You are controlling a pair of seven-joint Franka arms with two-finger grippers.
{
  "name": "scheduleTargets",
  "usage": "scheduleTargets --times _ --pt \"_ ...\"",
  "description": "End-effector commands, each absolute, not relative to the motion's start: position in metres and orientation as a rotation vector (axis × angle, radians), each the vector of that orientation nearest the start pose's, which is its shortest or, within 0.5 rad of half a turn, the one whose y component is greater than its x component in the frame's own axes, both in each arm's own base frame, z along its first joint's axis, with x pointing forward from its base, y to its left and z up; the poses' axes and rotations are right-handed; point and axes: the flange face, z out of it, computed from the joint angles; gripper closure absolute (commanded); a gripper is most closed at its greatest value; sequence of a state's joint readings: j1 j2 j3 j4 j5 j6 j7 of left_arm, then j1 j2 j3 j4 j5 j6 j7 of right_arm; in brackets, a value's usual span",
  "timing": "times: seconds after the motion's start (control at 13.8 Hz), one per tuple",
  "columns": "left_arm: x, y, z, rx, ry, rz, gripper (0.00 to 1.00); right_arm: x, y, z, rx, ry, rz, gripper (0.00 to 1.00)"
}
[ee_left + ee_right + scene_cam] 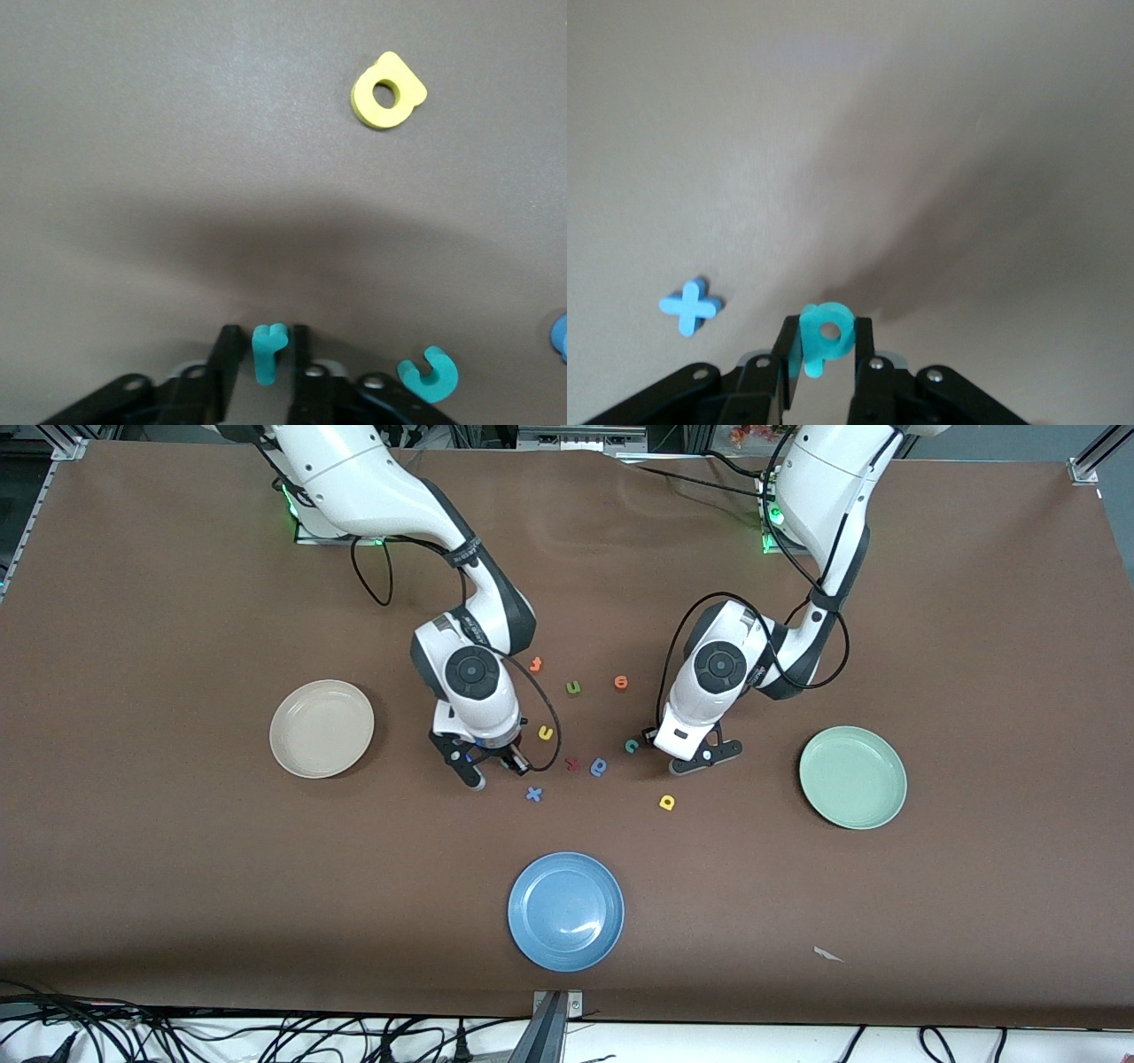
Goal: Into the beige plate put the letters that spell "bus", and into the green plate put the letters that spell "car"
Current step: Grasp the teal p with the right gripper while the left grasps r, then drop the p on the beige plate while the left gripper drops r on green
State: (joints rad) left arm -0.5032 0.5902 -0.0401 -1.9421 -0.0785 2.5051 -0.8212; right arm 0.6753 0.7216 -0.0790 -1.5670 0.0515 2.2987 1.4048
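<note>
Your left gripper [267,354] is closing on the teal "r" [267,352], low over the table [177,886]. The teal "c" [429,375] lies just beside it; the yellow "a" [387,90] sits nearby, toward the front camera. The green plate [852,777] is well apart, at the left arm's end.

Your right gripper [824,345] is clamped on the teal "b" [825,337]. The blue "x" [689,306] lies near it, as does the yellow "u" [546,732]. The beige plate [322,728] is toward the right arm's end.
</note>
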Motion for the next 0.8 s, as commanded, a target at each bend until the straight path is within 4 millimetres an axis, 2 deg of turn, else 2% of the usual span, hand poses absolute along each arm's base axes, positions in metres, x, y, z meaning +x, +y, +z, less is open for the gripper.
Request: scheduleTargets --times 0.0,0.22,0.43,0.51,0.58,0.72 --pt "0.525 -0.32 0.167 -3.123 -0.527 0.108 0.79 0.595 0.348 0.263 -2.985 1.094 0.069 0.76" --pt "0.525 -0.319 0.167 -3.122 -0.532 0.108 0.87 0.599 0.289 0.279 -3.077 0.907 0.099 0.76" --pt "0.527 -0.319 0.168 -3.124 -0.535 0.104 0.89 0.585 0.232 0.261 -3.161 0.788 0.176 0.76" --pt "0.528 -0.319 0.17 -3.125 -0.539 0.101 0.9 0.582 0.205 0.255 -3.186 0.746 0.197 0.76" --pt "0.53 -0.318 0.173 -3.122 -0.543 0.106 0.91 0.578 0.187 0.252 -3.203 0.681 0.205 0.76" --pt "0.544 -0.308 0.19 -3.107 -0.525 0.136 0.91 0.574 0.142 0.246 -3.23 0.6 0.229 0.76"
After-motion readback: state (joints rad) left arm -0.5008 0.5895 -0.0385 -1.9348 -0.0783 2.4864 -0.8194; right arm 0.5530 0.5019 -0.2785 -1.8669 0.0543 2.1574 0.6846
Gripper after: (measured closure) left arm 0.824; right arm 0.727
